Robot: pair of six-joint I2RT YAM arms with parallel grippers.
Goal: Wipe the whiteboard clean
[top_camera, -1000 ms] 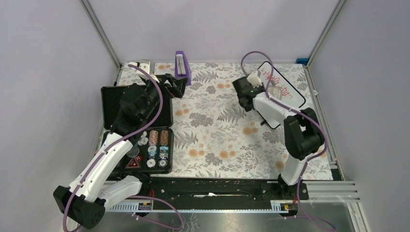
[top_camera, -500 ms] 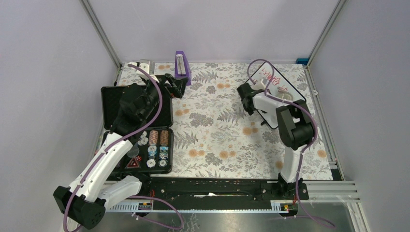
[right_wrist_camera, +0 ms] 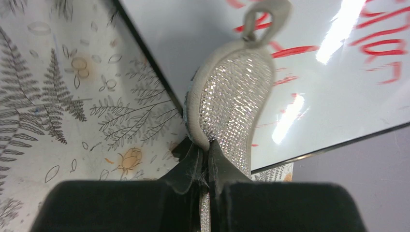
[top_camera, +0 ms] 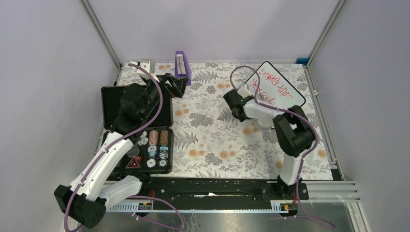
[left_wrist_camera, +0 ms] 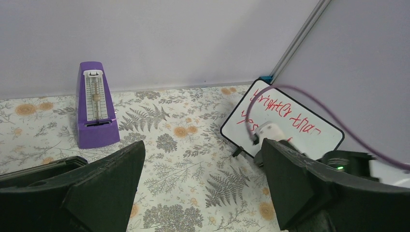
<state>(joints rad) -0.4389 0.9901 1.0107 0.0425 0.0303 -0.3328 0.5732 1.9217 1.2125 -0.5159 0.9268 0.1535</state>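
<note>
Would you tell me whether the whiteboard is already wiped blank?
No, red writing covers much of the whiteboard.

We see the whiteboard (right_wrist_camera: 338, 63) as smooth and glossy, with bright glare streaking its white face, and its thin black rim looks like plastic. The pad (right_wrist_camera: 232, 96) pinched tight in the right pincer (right_wrist_camera: 208, 162) has a rough, glittering silver face and a soft grey cloth edge and loop. That pincer looks like matt black plastic, as does the wide-spread left pincer (left_wrist_camera: 203, 147). The bench (top_camera: 212, 140) wears a matt printed cover; whether it is cloth or paper we cannot tell. The metronome (left_wrist_camera: 96, 104) is smooth purple plastic with a slight sheen, and the corner posts (top_camera: 101, 34) are dull grey metal.
</note>
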